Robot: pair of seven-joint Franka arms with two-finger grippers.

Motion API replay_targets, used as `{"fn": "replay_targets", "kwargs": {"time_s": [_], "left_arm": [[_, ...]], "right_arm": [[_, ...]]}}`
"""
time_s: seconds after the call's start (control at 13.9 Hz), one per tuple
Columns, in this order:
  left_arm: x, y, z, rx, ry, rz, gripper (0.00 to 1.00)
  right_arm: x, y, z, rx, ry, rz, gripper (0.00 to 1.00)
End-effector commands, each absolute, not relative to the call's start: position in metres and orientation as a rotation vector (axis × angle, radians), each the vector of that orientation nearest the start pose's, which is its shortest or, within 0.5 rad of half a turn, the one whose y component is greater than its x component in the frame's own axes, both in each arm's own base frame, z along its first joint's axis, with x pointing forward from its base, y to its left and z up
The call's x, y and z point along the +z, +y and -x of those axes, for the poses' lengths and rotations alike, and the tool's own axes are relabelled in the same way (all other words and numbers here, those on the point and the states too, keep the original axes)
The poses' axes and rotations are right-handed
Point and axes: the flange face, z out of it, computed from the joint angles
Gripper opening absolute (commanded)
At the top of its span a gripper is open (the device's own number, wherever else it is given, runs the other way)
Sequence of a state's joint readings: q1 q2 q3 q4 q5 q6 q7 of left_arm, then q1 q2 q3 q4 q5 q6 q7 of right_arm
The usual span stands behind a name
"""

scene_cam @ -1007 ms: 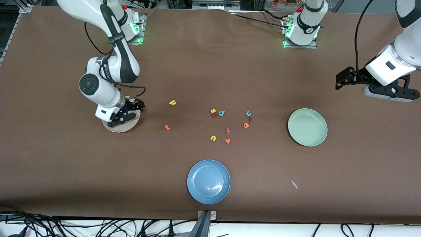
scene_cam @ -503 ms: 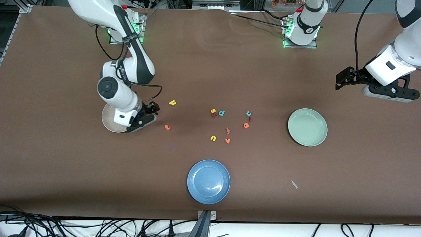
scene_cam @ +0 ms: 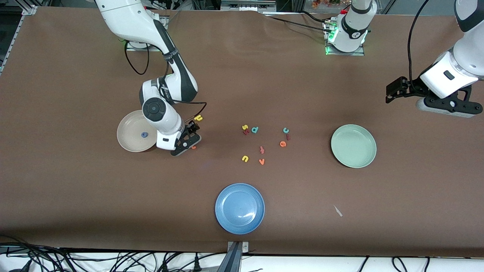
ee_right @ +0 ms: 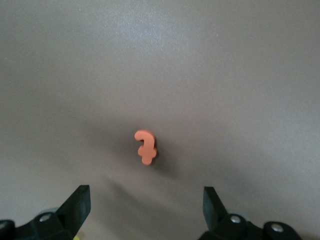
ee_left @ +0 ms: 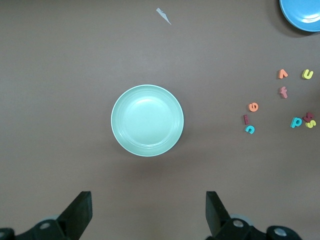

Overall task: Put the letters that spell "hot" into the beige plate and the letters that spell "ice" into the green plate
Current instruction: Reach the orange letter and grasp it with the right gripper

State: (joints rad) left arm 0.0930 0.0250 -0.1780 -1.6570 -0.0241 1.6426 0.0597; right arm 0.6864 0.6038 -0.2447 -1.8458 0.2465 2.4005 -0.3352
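The beige plate (scene_cam: 130,132) holds the blue o (scene_cam: 144,134). Beside it, my right gripper (scene_cam: 186,145) hangs open low over the orange t (scene_cam: 194,147), which lies on the mat between the spread fingers (ee_right: 75,205) in the right wrist view, t (ee_right: 145,147). The yellow h (scene_cam: 198,118) lies just farther from the front camera. The teal c (scene_cam: 286,130), dark red i (scene_cam: 288,137) and orange e (scene_cam: 283,144) lie together mid-table. The green plate (scene_cam: 353,146) is bare. My left gripper (scene_cam: 448,107) waits open and high at the left arm's end, plate (ee_left: 147,120) in its view.
A blue plate (scene_cam: 239,208) sits near the front edge. Other letters lie mid-table: yellow s (scene_cam: 245,127), teal d (scene_cam: 255,130), yellow u (scene_cam: 245,158), orange v (scene_cam: 261,161) and a reddish f (scene_cam: 261,150). A white scrap (scene_cam: 337,210) lies nearer the front camera than the green plate.
My right arm has swung off the beige plate toward the middle and now hangs over the orange t. The blue o now shows in the plate. The left arm has not moved.
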Motion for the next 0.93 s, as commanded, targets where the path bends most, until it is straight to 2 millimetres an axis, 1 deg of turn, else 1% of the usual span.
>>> {"fn": "replay_targets", "kwargs": {"time_s": [0.0, 0.29, 0.58, 0.72, 0.79, 0.86], "left_arm": [[0.581, -0.051, -0.566, 0.073, 0.216, 3.158, 1.0], [0.581, -0.051, -0.566, 0.073, 0.216, 3.158, 1.0], [0.581, -0.051, -0.566, 0.073, 0.216, 3.158, 1.0], [0.581, -0.051, -0.566, 0.073, 0.216, 3.158, 1.0], [0.581, -0.051, -0.566, 0.073, 0.216, 3.158, 1.0], [0.581, -0.051, -0.566, 0.073, 0.216, 3.158, 1.0]], "right_arm": [[0.197, 0.291, -0.59, 0.029, -1.059, 2.954, 1.0], [0.179, 0.298, -0.598, 0.028, -1.078, 2.959, 0.99], [0.179, 0.299, -0.597, 0.031, -1.078, 2.958, 0.98], [0.178, 0.304, -0.594, 0.034, -1.087, 2.953, 0.91], [0.177, 0.304, -0.594, 0.037, -1.091, 2.952, 0.86], [0.174, 0.304, -0.593, 0.044, -1.091, 2.952, 0.84]]}}
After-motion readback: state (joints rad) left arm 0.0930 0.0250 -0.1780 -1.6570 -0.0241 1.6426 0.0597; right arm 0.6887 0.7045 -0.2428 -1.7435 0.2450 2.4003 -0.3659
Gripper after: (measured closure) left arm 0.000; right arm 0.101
